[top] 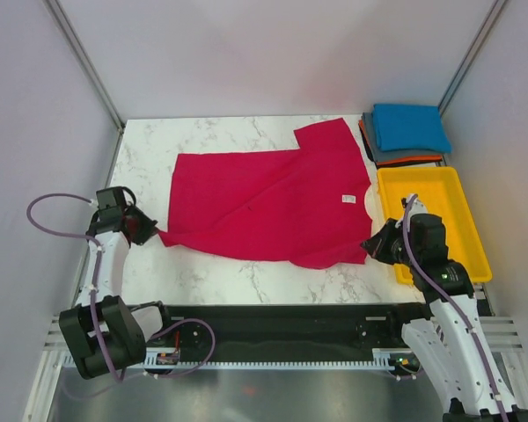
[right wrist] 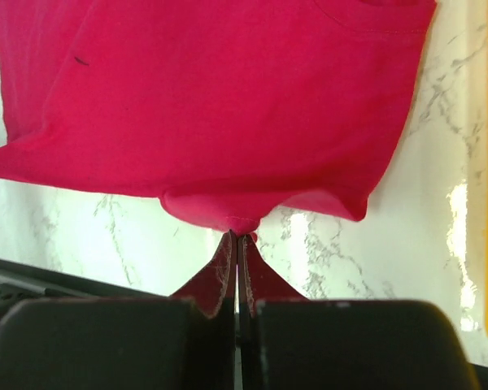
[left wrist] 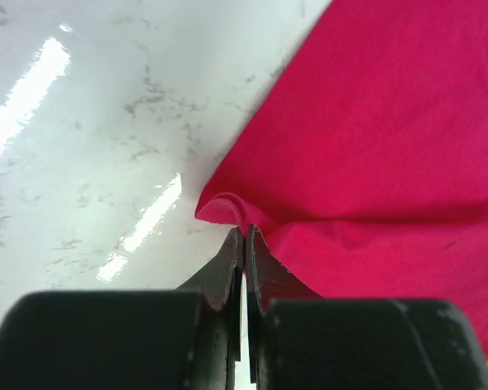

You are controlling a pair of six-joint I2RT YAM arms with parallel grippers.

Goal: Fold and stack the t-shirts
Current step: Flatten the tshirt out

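A crimson-red t-shirt lies spread across the marble table, one sleeve sticking out flat at the back right, a white label showing. My left gripper is shut on the shirt's near left corner. My right gripper is shut on the shirt's near right edge, lifting it slightly. A stack of folded tees stands at the back right: bright blue on top, dark grey and orange under it.
A yellow plastic tray lies on the right side of the table, beside my right arm. Grey walls close in left, back and right. A black rail runs along the near edge.
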